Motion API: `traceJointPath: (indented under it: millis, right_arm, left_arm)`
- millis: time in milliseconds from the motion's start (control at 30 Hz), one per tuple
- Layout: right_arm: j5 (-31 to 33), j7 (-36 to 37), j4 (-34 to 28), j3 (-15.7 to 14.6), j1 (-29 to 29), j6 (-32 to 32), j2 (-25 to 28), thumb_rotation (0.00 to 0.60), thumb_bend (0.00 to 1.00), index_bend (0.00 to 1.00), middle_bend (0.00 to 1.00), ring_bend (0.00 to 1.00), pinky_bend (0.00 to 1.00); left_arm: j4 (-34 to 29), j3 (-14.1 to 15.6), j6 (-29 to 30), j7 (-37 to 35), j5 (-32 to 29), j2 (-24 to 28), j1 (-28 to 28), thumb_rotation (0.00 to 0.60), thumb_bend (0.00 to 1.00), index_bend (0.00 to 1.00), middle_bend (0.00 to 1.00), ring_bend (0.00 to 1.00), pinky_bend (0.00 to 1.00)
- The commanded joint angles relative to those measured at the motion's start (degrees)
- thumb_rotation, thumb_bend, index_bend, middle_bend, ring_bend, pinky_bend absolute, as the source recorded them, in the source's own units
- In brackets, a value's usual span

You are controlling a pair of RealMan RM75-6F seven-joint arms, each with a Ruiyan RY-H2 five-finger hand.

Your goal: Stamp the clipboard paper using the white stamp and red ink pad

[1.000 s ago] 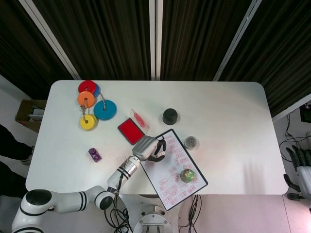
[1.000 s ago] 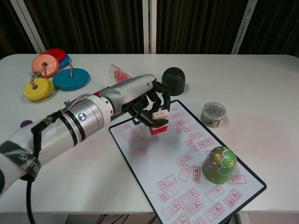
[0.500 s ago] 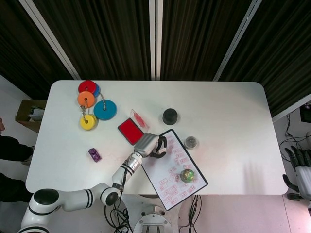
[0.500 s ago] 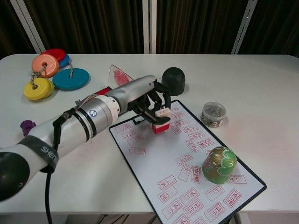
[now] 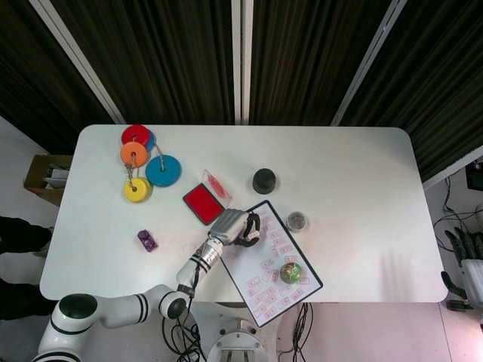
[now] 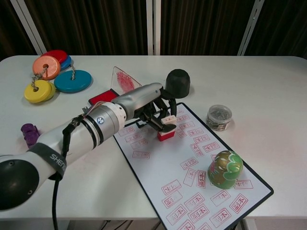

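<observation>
My left hand (image 6: 152,106) (image 5: 234,228) grips the white stamp (image 6: 166,128), whose red face points down onto the upper part of the clipboard paper (image 6: 192,172) (image 5: 272,264). The paper carries several red stamp marks. The red ink pad (image 5: 203,202) (image 6: 101,97) lies open just left of the clipboard, its lid (image 6: 123,80) tilted up behind it. My right hand (image 5: 468,260) hangs off the table's right edge in the head view, its fingers apart and holding nothing.
A green and gold egg-shaped ornament (image 6: 225,168) stands on the clipboard's lower right. A black cap (image 6: 178,82) and a small clear jar (image 6: 219,116) sit near the clipboard's top. Coloured discs (image 6: 53,74) on a chain lie far left, and a purple piece (image 6: 29,132) near the left edge.
My left hand has shifted slightly right and lowered the stamp toward the paper, uncovering the ink pad at its left.
</observation>
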Motion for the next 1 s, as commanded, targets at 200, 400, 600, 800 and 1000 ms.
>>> traceJointPath:
  millis: [200, 400, 600, 800, 1000]
  right_arm:
    - [0.2, -0.3, -0.5, 0.2, -0.2, 0.3, 0.5, 0.6, 0.27, 0.0, 0.0, 0.0, 0.0]
    - [-0.1, -0.9, -0.8, -0.1, -0.1, -0.1, 0.4, 0.6, 0.27, 0.0, 0.0, 0.0, 0.0]
    - [-0.1, -1.2, -1.3, 0.0, -0.1, 0.1, 0.5, 0.6, 0.27, 0.0, 0.0, 0.0, 0.0]
    - [0.2, -1.0, -1.3, 0.2, -0.1, 0.2, 0.6, 0.6, 0.27, 0.0, 0.0, 0.0, 0.0]
    - [-0.1, -1.1, -1.4, 0.2, 0.0, 0.2, 0.5, 0.6, 0.27, 0.0, 0.0, 0.0, 0.0]
  left_arm:
    - [1.7, 0.8, -0.7, -1.4, 0.1, -0.2, 0.3, 0.6, 0.48, 0.69, 0.74, 1.0, 1.0]
    - [3.5, 1.1, -1.1, -2.3, -0.3, -1.1, 0.8, 0.6, 0.48, 0.7, 0.74, 1.0, 1.0]
    - [4.8, 1.6, -0.8, -3.2, 0.5, -1.8, 1.0, 0.6, 0.48, 0.7, 0.74, 1.0, 1.0]
    - [3.3, 0.8, 0.2, -3.7, 1.1, -0.6, 1.0, 0.6, 0.48, 0.7, 0.74, 1.0, 1.0]
    - [-3.4, -1.0, 1.9, -3.8, 0.7, 3.3, 1.8, 0.6, 0.48, 0.7, 0.74, 1.0, 1.0]
